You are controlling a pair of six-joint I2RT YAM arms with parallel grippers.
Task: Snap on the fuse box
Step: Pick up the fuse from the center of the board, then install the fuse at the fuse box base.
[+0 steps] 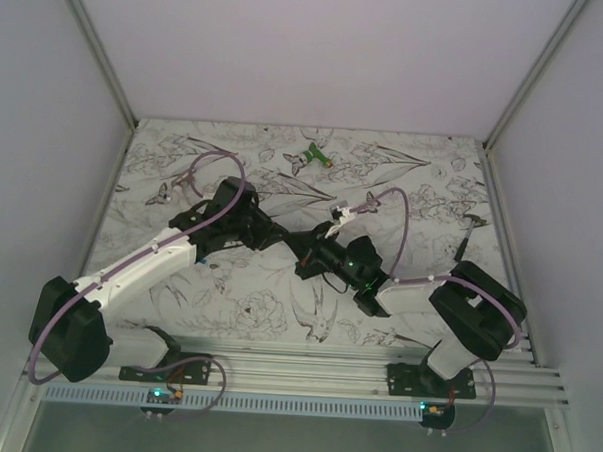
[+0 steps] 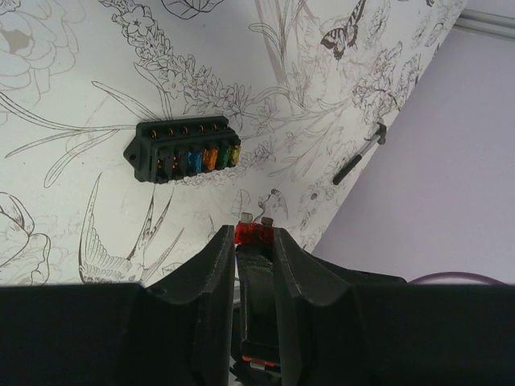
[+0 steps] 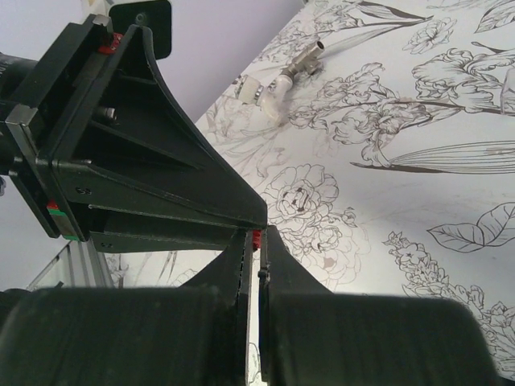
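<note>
The fuse box [image 2: 183, 150], a small black oblong block with a row of coloured fuses in its face, lies on the flowered table beyond my left fingertips. I cannot pick it out in the top view. My left gripper [image 2: 253, 235] is shut on a small red fuse [image 2: 253, 233] whose two metal prongs point outward. My right gripper [image 3: 257, 240] meets the left gripper's tip from the side. Its jaws are closed to a thin slit with the red fuse [image 3: 256, 239] between the tips. Both grippers [image 1: 302, 252] meet over the table's middle.
A green-and-white gadget [image 1: 311, 156] lies near the back wall. A white-and-metal piece [image 3: 288, 74] lies on the table further in. A small black tool [image 2: 360, 157] lies by the right wall. The left gripper's black body [image 3: 121, 153] fills the right wrist view's upper left.
</note>
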